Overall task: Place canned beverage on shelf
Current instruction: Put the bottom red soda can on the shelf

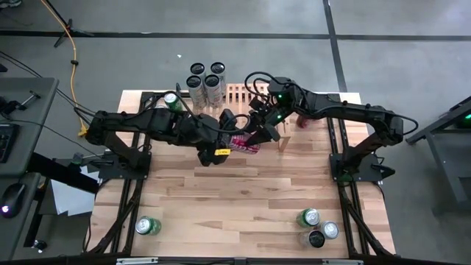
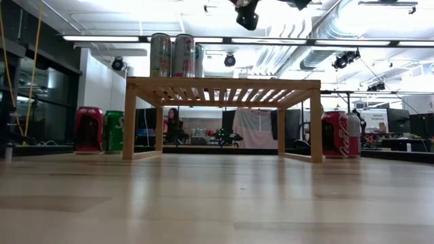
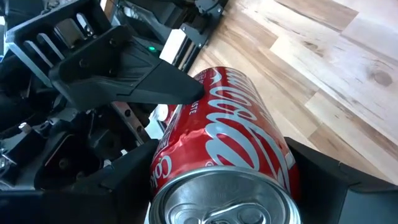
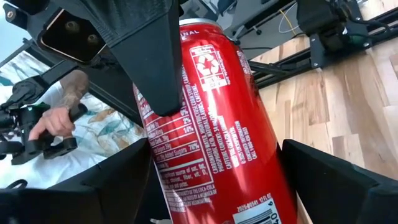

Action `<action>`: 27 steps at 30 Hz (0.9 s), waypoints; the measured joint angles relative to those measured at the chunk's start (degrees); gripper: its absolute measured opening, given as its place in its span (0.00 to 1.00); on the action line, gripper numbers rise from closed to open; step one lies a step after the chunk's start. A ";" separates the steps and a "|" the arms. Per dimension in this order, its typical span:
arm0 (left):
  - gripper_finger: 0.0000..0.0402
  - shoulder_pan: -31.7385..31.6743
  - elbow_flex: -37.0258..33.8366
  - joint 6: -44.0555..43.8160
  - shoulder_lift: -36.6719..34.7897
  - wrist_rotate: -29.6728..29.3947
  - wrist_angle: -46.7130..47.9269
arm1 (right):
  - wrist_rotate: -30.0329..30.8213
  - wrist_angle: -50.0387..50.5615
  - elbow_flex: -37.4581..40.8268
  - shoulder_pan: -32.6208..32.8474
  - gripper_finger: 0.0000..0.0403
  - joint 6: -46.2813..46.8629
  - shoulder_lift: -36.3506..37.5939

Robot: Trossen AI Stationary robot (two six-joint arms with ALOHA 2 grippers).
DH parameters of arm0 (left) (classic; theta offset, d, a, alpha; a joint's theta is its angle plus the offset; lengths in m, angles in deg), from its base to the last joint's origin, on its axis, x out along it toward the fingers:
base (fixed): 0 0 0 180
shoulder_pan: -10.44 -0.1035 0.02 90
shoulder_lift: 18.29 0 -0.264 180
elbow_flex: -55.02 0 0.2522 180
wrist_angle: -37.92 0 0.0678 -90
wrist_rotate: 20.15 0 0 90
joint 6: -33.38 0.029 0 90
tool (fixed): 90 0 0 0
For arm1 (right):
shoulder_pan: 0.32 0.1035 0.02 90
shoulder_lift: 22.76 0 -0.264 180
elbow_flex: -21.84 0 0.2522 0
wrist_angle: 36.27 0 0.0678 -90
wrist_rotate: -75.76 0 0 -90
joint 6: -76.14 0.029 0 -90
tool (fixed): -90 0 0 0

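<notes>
Canned beverage (image 1: 245,142), a red cola can, hangs above the table's (image 1: 243,199) centre toward 12 o'clock, near the shelf (image 1: 239,94). We judge it rigid, smooth, dent-prone, best held mid-wall. Left tool (image 1: 237,132) and right tool (image 1: 259,136) both clamp it, jaws wide around its body.

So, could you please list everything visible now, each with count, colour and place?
shelf: one, light wood, table's far middle
tall cans: four, silver, shelf's left end
Coca-Cola can: one, red, held in front of shelf
standing red cans: two, one beside each shelf leg
green cans: three, one left of shelf, one at each near corner
small cans: two, silver and dark, near right corner
person's hand: one, beyond table
left gripper: closed on Coca-Cola can
right gripper: at same can
</notes>
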 joint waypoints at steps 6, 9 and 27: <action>0.70 0.02 0.00 -0.30 0.01 0.26 -0.01 | 0.52 -0.19 0.00 0.06 0.85 0.77 -0.02; 0.70 0.03 0.00 0.16 0.01 0.72 -0.15 | -0.52 -0.41 0.00 0.24 0.85 1.14 -0.10; 0.70 0.20 0.00 2.16 0.20 2.52 -1.89 | -8.64 -1.95 0.04 0.31 0.96 6.60 -0.33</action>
